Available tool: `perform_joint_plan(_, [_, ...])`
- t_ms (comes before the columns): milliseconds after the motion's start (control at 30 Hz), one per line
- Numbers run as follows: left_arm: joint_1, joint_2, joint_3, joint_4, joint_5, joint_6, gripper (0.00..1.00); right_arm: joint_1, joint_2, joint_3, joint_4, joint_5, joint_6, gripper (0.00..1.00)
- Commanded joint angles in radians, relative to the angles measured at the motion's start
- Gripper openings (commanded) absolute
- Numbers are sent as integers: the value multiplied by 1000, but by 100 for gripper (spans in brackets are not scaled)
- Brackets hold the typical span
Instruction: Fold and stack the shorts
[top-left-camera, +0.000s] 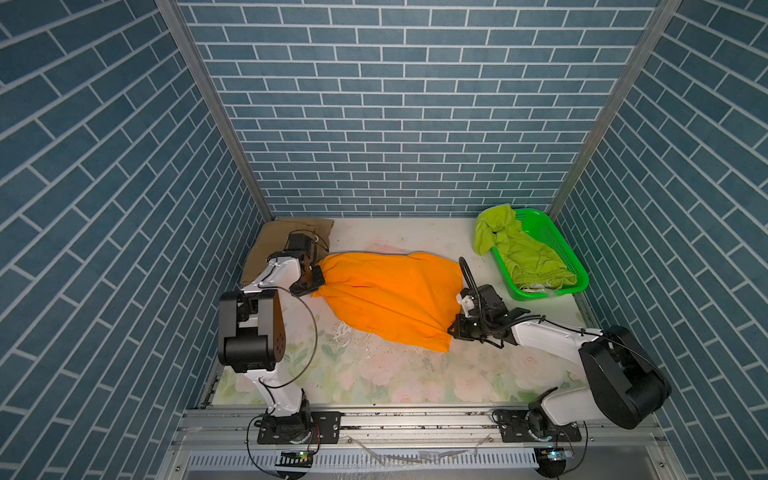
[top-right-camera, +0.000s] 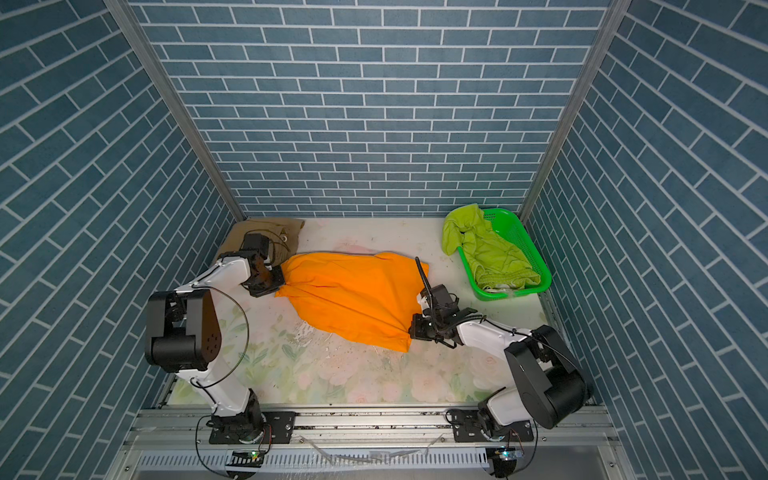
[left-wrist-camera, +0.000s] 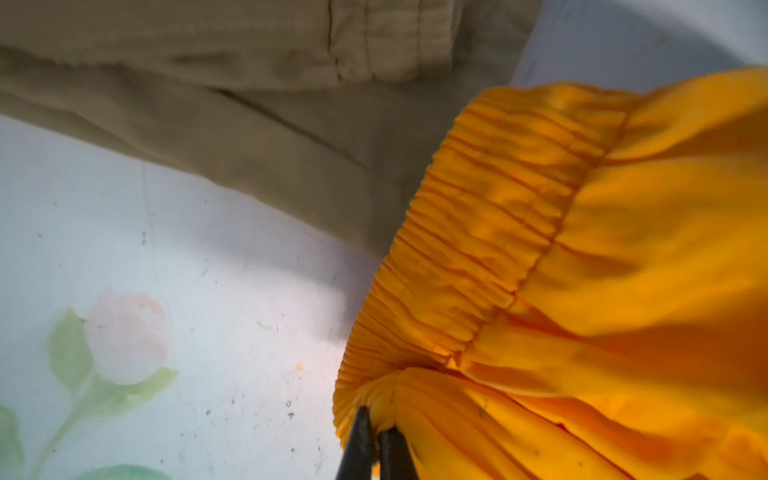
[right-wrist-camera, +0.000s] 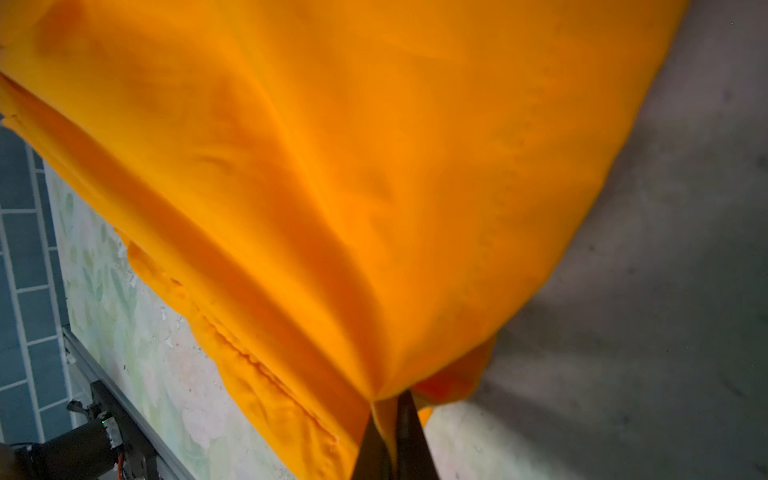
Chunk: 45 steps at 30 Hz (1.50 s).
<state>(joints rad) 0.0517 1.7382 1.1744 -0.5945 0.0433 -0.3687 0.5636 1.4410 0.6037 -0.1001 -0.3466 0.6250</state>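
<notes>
left gripper (left-wrist-camera: 376, 430) and right gripper (right-wrist-camera: 390, 419) pinch opposite ends of orange shorts (top-left-camera: 386, 291).

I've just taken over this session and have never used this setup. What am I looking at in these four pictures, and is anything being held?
This is a table with a left arm and a right arm, each ending in a two-finger gripper. Both top views look down on the whole scene. The other two pictures come from small cameras on the wrists, looking along the fingers.

The orange shorts are stretched between the grippers. The left gripper is shut on their gathered waistband, and the right gripper is shut on the opposite, leg end. Each wrist view shows its pinch close up.

The tan shorts lie in the far left corner. The lime green shorts hang over the rim of a green basket at the far right.
</notes>
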Motion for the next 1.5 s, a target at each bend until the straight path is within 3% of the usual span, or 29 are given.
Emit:
perform_joint_plan(0, [13, -68, -47, 119, -13, -48, 0, -38, 24, 15, -25, 98, -25, 0])
perform_joint_plan(133, [-47, -138, -80, 123, 20, -50, 0, -191, 76, 99, -102, 118, -120, 0])
perform_joint_plan(333, [-128, -198, 2, 64, 64, -40, 0, -328, 155, 347, -232, 204, -221, 0])
perform_joint_plan(667, [-141, -336, 223, -211, -106, 96, 0, -409, 29, 603, -410, 277, -271, 0])
perform_joint_plan(833, [-132, -433, 215, -186, -206, 116, 0, -472, -33, 623, -438, 241, -268, 0])
perform_joint_plan(933, [-128, -375, 217, -184, -162, 101, 0, -454, -42, 529, -383, 149, -224, 0])
perform_joint_plan(1167, [-112, -243, 70, -29, -29, 12, 0, -424, 22, 300, -250, 133, -208, 0])
perform_joint_plan(1333, [-111, -217, 102, -31, 13, -5, 0, -446, 124, 405, -280, 127, -231, 0])
perform_joint_plan(1467, [-103, -226, 112, -41, -45, 10, 0, -447, 161, 480, -294, 119, -229, 0])
